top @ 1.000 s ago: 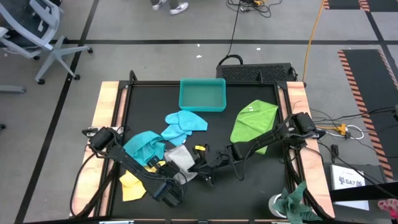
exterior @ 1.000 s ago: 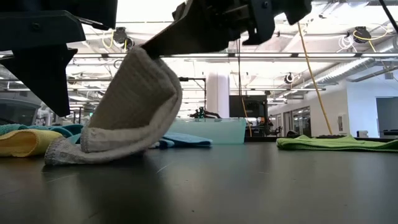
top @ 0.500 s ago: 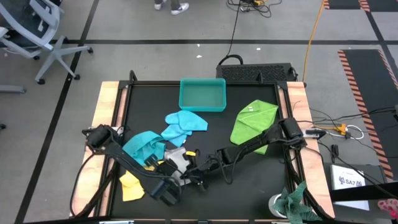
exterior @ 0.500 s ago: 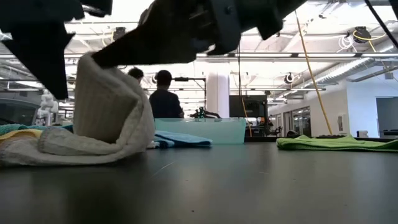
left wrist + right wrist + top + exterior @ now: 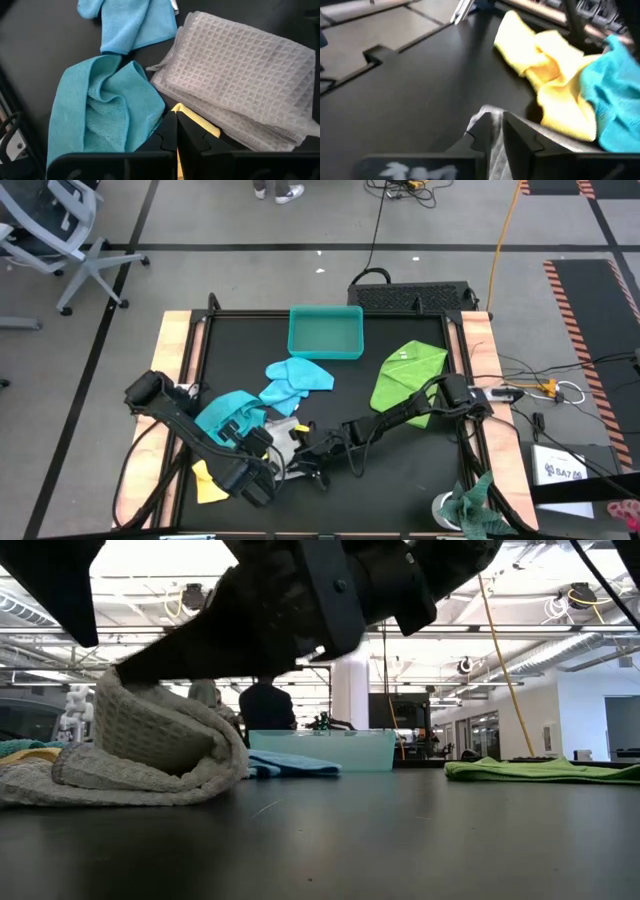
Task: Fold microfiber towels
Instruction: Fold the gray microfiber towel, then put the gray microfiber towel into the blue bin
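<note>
The right gripper is reaching low across the black table toward its front left part, and its two dark fingers are standing slightly parted with the edge of the pale grey waffle-weave microfiber towel lying between them. In the low view that grey towel is lying doubled over on the tabletop, its upper fold rising to the fingertips of the arm above it. The left gripper is sitting with its fingers pressed together and gripping nothing, just beside the grey towel's near edge; in its own wrist view a strip of the yellow microfiber towel is showing right behind its fingertips.

The crumpled turquoise microfiber towel is lying left of the grey one, touching it, with the yellow towel partly under both and poking out toward the table's front left corner. The light blue microfiber towel is lying bunched near the table's middle, just in front of the rigid teal plastic tray at the back edge. The lime green microfiber towel is lying spread flat on the right side, well apart from the others, with the right arm crossing over its front corner. A mottled dark green-and-white rag is sitting at the front right corner, partly over the black surface
</note>
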Robot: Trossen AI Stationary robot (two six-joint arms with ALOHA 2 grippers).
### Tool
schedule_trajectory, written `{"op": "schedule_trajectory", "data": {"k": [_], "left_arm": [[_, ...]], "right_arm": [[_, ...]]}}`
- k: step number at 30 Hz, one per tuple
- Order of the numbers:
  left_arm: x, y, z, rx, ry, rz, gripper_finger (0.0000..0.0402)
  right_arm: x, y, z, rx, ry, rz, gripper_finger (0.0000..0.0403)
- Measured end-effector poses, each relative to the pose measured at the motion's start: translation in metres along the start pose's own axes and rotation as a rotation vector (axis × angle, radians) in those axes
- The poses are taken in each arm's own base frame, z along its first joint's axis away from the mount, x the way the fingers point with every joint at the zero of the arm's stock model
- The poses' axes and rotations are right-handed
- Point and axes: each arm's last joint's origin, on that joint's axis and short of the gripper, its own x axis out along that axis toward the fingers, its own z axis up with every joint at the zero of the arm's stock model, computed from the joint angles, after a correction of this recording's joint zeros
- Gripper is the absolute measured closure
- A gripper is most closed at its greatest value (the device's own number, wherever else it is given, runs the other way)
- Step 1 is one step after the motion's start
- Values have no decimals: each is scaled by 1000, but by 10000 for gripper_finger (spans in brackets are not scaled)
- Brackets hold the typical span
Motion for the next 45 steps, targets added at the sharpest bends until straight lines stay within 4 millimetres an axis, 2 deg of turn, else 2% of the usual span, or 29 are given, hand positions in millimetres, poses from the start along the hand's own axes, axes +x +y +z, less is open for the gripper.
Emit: {"op": "schedule_trajectory", "data": {"k": [8, 12, 18, 21, 25, 27, 31, 40, 45], "left_arm": [[2, 0, 4, -28, 4, -1, 401], [6, -1, 10, -56, 8, -3, 401], [13, 0, 21, -102, -16, 13, 401], [29, -1, 23, -142, -10, 9, 401], [62, -12, 13, -183, 57, -103, 401], [71, -20, 9, -201, 56, -193, 401], [77, -27, 5, -209, 26, -267, 401], [100, -19, -10, -215, 97, -234, 401], [106, -15, -11, -229, 120, -222, 401]], "right_arm": [[-3, -6, 4, 71, -7, -89, 275], [-19, -8, 17, 79, 64, -108, 255], [-51, -11, 48, 80, 75, -102, 257], [-61, -9, 55, 80, 96, -97, 263], [-68, -6, 45, 86, 252, -106, 267], [-72, -6, 40, 107, 312, -97, 268], [-75, -4, 37, 168, 367, -94, 268], [-74, -4, 36, 184, 372, -96, 269], [-74, -3, 37, 209, 346, -51, 269]]}}
